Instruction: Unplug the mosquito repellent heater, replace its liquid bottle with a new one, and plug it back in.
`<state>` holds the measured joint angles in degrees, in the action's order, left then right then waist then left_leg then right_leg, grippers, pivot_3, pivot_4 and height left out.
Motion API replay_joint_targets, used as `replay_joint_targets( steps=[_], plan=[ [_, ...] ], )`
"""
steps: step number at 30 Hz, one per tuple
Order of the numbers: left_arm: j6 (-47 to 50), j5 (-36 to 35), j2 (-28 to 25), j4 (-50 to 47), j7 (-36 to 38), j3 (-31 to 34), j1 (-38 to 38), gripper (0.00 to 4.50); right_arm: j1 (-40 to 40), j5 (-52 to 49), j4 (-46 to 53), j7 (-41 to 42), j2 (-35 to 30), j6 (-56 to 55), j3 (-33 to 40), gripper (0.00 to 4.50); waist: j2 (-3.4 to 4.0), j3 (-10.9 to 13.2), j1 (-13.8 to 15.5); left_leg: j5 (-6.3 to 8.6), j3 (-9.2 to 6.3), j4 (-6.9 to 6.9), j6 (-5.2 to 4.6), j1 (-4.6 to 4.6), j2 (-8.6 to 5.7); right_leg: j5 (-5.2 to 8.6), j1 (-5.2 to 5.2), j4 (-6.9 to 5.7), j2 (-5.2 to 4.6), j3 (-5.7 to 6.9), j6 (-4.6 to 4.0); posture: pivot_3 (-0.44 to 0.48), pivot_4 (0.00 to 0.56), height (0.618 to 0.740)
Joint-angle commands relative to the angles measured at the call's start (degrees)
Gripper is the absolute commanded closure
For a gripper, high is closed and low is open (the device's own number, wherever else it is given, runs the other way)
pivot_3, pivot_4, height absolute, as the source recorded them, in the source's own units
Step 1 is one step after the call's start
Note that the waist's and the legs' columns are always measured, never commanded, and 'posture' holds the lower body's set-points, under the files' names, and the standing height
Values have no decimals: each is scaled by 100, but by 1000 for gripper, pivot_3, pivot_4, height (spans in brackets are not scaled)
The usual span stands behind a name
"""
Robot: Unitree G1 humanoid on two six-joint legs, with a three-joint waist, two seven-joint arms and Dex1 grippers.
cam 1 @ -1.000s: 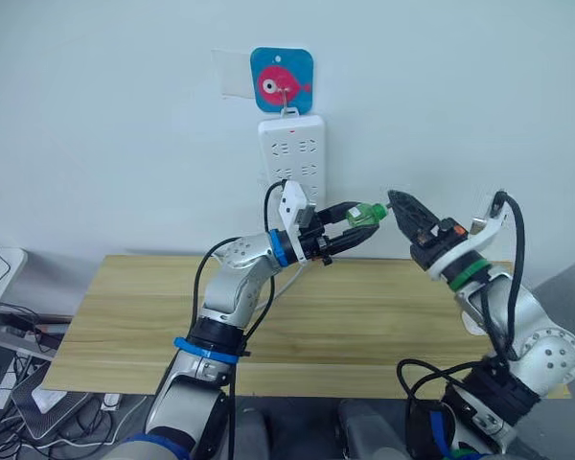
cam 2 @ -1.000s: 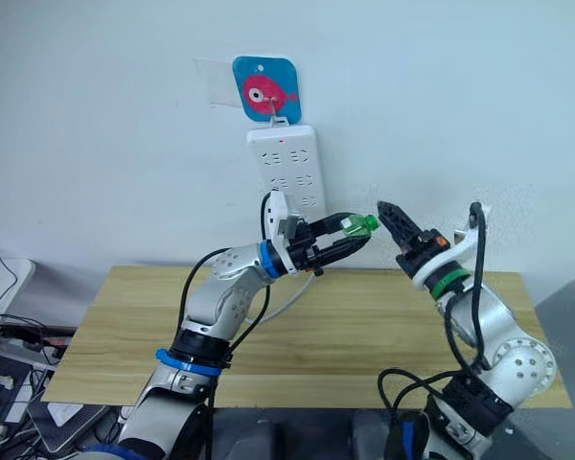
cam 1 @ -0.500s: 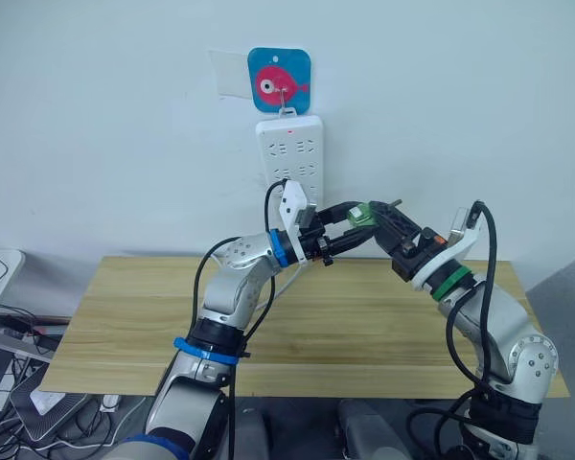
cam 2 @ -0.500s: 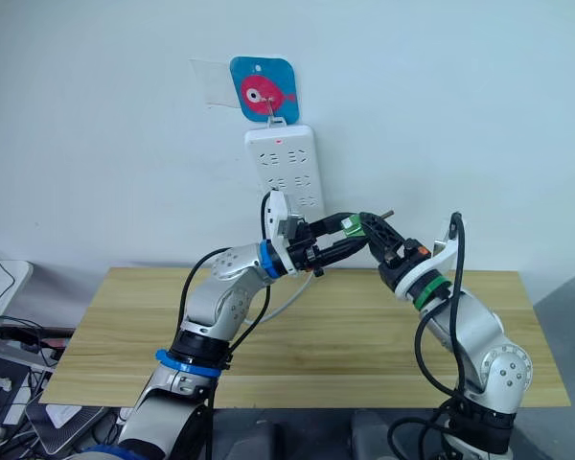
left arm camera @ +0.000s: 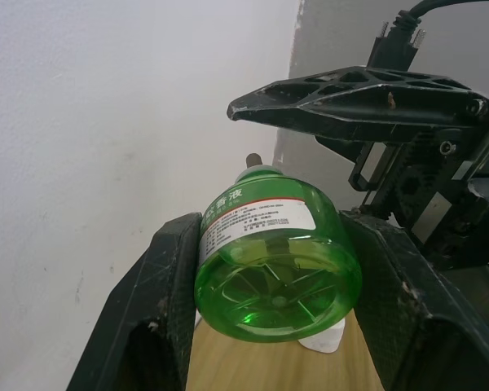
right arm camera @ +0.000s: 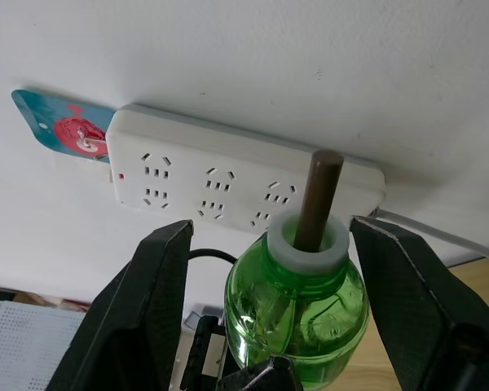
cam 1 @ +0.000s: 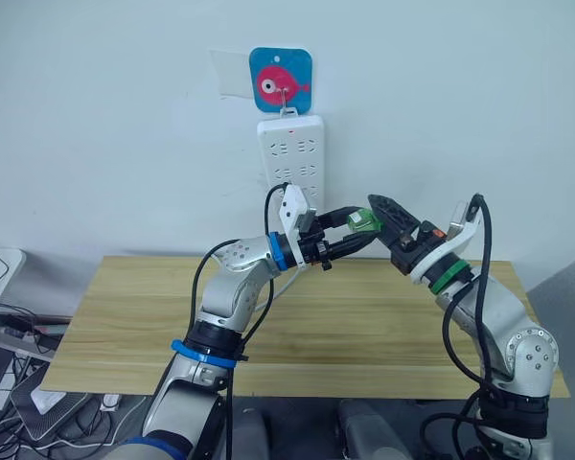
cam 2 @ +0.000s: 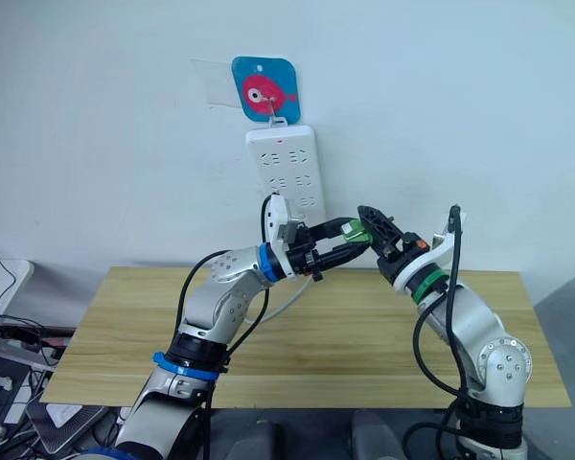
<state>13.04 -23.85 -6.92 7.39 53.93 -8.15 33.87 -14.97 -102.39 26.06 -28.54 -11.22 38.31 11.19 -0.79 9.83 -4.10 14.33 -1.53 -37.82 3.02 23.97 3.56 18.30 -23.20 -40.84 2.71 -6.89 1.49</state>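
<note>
Two arms are meeting in mid-air above a long pale wooden table (cam 1: pixel 125 326), in front of a plain white wall. A tall white multi-socket power strip (cam 1: pixel 292 153) is hanging on that wall from a small blue square hook plate with a pink fish on it (cam 1: pixel 281 80), above and behind both sets of jaws.

The left gripper (cam 1: pixel 359 230) is reaching toward the robot's right with its two black fingers (left arm camera: pixel 167 277) closed on the sides of the liquid bottle (left arm camera: pixel 273 261), a small squat translucent green plastic bottle with a printed label; the left wrist view is looking at the bottle's base seated snugly between them. The bottle is being held up off the table, just below the power strip's lower end.

The right gripper (right arm camera: pixel 306 269) is pointing back toward the left one, its jaws standing wide apart and straddling the bottle's neck end, with a gap showing on each side. A thin dark brown wick rod (right arm camera: pixel 318 195) is sticking out of the bottle's white collar (right arm camera: pixel 306 244), between the open right fingers (right arm camera: pixel 147 285), nearer the one on the right of the right wrist view.
</note>
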Motion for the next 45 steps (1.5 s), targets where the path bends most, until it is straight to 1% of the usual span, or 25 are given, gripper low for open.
replay_joint_targets(
  steps=[1, 3, 7, 12, 14, 15, 19, 21, 22, 25, 27, 29, 30, 31, 33, 34, 38, 40, 42, 45],
  plan=[
    [-94, -25, 49, -188, 1, -15, 33, 2235, -56, -2, 97, 145, -69, -150, -80, 1676, 0, 0, 1, 0, 0, 0, 0, 0, 0, 0, 0, 0, 0, 0, 0, 14, 155, 740],
    [-96, -24, 58, -184, 5, -18, 35, 2235, -52, 3, 94, 165, -93, -195, -120, 2230, 0, 0, 1, 0, -1, 0, 0, 0, 0, 0, 0, 0, 0, 0, 0, 14, 155, 740],
    [-118, -17, 69, -143, 16, -22, 58, 2235, -56, -15, 73, 212, -153, -273, -191, 3628, 0, 0, 4, 0, 1, 0, 0, 0, 0, 0, 0, 0, 0, -1, 0, 14, 155, 740],
    [-100, -27, 44, -145, 61, -40, 55, 2235, -62, -34, 80, 248, -205, -322, -251, 3653, 0, 0, 15, 0, 0, 0, 0, 0, 0, 0, 0, 0, 0, -1, 0, 14, 153, 740],
    [-63, 2, 3, -123, 88, -65, 65, 1510, -65, -18, 74, 264, -209, -340, -272, 3653, 0, 0, 17, 0, 0, 0, 0, 0, 0, 0, 0, 0, 0, -1, 0, 15, 153, 740],
    [-25, 23, -39, -110, 121, -91, 73, 1316, -56, 7, 68, 285, -219, -340, -280, 3653, 0, 0, 24, 0, 0, 0, 0, 0, 0, 0, 0, 0, 0, 0, 0, 15, 154, 740],
    [-27, 216, -281, -11, 218, -189, 116, 22, 63, 234, 31, 427, -348, -351, -249, 3653, 0, 0, 43, 0, 0, 0, 0, 0, 0, 0, 0, 0, 0, 0, 0, 17, 154, 740],
    [-39, 279, -369, 58, 260, -199, 144, 0, 124, 438, -19, 510, -410, -393, -202, 3653, 0, 0, 61, 0, 0, 0, 0, -1, 0, 0, 0, 0, 0, 0, 0, 21, 154, 740],
    [-36, 328, -423, 104, 250, -196, 140, 0, 238, 738, -60, 638, -514, -400, -167, 3653, 0, 0, 77, 0, 0, 0, 0, -2, 0, 0, 0, 0, 0, 0, 0, 24, 156, 740],
    [-26, 485, -585, 124, 261, -263, 42, 0, 642, 2075, -82, 1225, -1090, -276, -327, 3653, 0, 0, 115, 0, 1, 0, 0, 0, 0, 0, 0, 3, -1, 0, 0, 24, 158, 740],
    [78, 552, -723, 77, 410, -398, -39, 0, 859, 3308, -204, 1710, -1537, -405, -681, 3653, 0, 0, 139, 0, 2, 1, 0, 1, 0, 0, 0, 9, -2, 0, 0, 20, 160, 740],
    [210, 643, -948, -18, 712, -664, -134, 0, 1083, 4938, -496, 2224, -2041, -885, -1240, 3653, 0, 0, 161, 0, 5, 1, 0, -1, -1, 1, 0, 11, -2, -1, 1, 21, 159, 740],
    [235, 698, -1040, -54, 829, -783, -172, 0, 1175, 5613, -748, 2398, -2155, -1196, -1445, 3653, 0, 0, 163, 0, 5, 1, 0, -2, 0, 2, 0, 11, -2, 0, 3, 21, 159, 740],
    [243, 730, -1093, -76, 895, -852, -193, 0, 1230, 6047, -933, 2523, -2176, -1424, -1549, 3653, -1, 1, 167, 0, 7, 3, 0, -5, -1, 8, 0, 11, -2, -1, 14, 21, 159, 740],
    [126, 870, -1197, -80, 1017, -1008, -225, 0, 1259, 6994, -1576, 2766, -2141, -2150, -1718, 3653, -3, 2, 169, 0, 6, 2, 0, -7, 1, 14, -1, 7, -1, -1, 23, 25, 157, 740],
    [106, 917, -1232, -70, 1047, -1051, -226, 0, 1233, 7307, -1838, 2872, -2062, -2413, -1739, 3653, -3, 2, 174, 0, 6, 0, 0, -7, 0, 13, -1, 5, 0, -1, 22, 25, 157, 740],
    [-71, 1082, -1264, 45, 1047, -1089, -193, 0, 978, 8059, -2900, 3068, -1538, -3249, -1595, 3653, -4, 2, 159, 0, 14, -5, 0, -11, 1, 11, -1, -1, 0, -10, 19, 25, 156, 740],
    [-148, 1132, -1226, 134, 1011, -1061, -159, 0, 817, 8405, -3480, 3078, -1315, -3599, -1527, 3653, -4, 2, 171, 0, 13, -6, 0, -12, 0, 0, 0, -2, 0, -9, 0, 27, 153, 740],
    [-158, 1132, -1217, 151, 1051, -1049, -140, 0, 634, 8644, -4056, 3057, -1089, -3839, -1455, 3653, -4, 2, 182, 0, 14, -8, 1, -12, -1, -1, 1, -2, -1, -10, -1, 33, 151, 740],
    [-116, 1078, -1197, 108, 1078, -1002, -122, 0, 456, 8894, -4647, 3112, -855, -4130, -1341, 3653, -3, 2, 213, 0, 15, -6, 1, -11, -1, -1, 1, -1, -1, -10, -3, 42, 150, 740]
  ],
)
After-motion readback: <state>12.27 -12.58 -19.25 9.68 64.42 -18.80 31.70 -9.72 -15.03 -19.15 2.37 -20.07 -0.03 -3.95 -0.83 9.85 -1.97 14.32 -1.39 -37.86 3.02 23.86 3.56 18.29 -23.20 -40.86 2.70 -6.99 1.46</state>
